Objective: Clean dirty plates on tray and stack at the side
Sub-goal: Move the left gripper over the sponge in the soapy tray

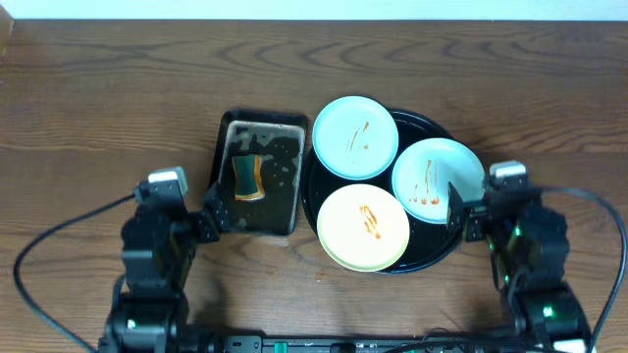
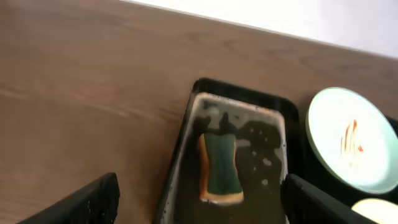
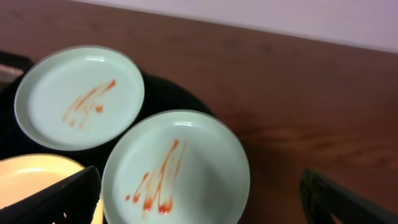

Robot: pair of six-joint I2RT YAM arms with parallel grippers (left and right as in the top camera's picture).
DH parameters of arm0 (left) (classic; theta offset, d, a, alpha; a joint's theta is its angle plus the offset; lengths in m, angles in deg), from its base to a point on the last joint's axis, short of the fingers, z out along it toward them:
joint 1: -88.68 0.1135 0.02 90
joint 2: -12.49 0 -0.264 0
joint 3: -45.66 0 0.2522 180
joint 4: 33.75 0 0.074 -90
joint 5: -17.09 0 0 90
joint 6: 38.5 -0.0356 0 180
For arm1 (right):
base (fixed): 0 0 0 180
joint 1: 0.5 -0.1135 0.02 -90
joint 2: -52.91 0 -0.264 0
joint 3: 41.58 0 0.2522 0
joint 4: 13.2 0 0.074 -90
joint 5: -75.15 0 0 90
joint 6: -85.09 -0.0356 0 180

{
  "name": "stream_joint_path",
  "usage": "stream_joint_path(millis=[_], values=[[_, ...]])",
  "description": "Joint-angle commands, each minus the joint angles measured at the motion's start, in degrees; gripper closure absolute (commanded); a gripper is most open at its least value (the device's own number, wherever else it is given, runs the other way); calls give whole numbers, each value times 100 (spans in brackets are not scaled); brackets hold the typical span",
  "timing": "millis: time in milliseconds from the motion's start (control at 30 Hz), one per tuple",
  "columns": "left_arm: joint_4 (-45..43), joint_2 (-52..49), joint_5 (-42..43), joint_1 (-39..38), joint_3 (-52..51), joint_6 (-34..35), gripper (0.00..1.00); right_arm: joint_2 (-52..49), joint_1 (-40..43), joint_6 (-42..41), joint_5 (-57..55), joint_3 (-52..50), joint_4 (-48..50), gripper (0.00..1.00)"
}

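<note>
The black tray (image 1: pixel 437 240) holds three plates with orange sauce streaks. A mint plate (image 1: pixel 354 137) lies at the back left, a second mint plate (image 1: pixel 439 179) at the right, and a yellow plate (image 1: pixel 363 227) at the front. My right gripper (image 1: pixel 469 211) is open and empty at the tray's right edge. In the right wrist view its fingers (image 3: pixel 205 205) spread around the near mint plate (image 3: pixel 180 168), with the other mint plate (image 3: pixel 79 96) beyond and the yellow plate (image 3: pixel 31 186) at the lower left. My left gripper (image 1: pixel 214 211) is open and empty.
A dark rectangular pan (image 1: pixel 285 176) with a teal-and-yellow sponge (image 1: pixel 248 176) stands left of the tray. In the left wrist view my open fingers (image 2: pixel 199 205) straddle the pan's near end (image 2: pixel 180 149), with the sponge (image 2: pixel 221 165) just ahead. Cables trail at both front corners.
</note>
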Motion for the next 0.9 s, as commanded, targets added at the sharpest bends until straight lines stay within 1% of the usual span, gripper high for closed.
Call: stream_joint_path(millis=[0,167,300,600,867], values=[[289,-455,256,20,446,57,16,-468,120,-157,-35,507,-286,1],[776,-1091,365,20,807,57,16,-1099,120,-153,-42,1119,-1005,1],[1043,-1377,470,17,898,57,16,-1386,120,-151,-42,1394,-1322,1],[1276,-1392,470,20,898,55,16,-1397,120,-157,-37,1473,-1373,1],[1279,-1394,468,20,898,55,16,-1401,120,-157,4,1471,-1526,1]])
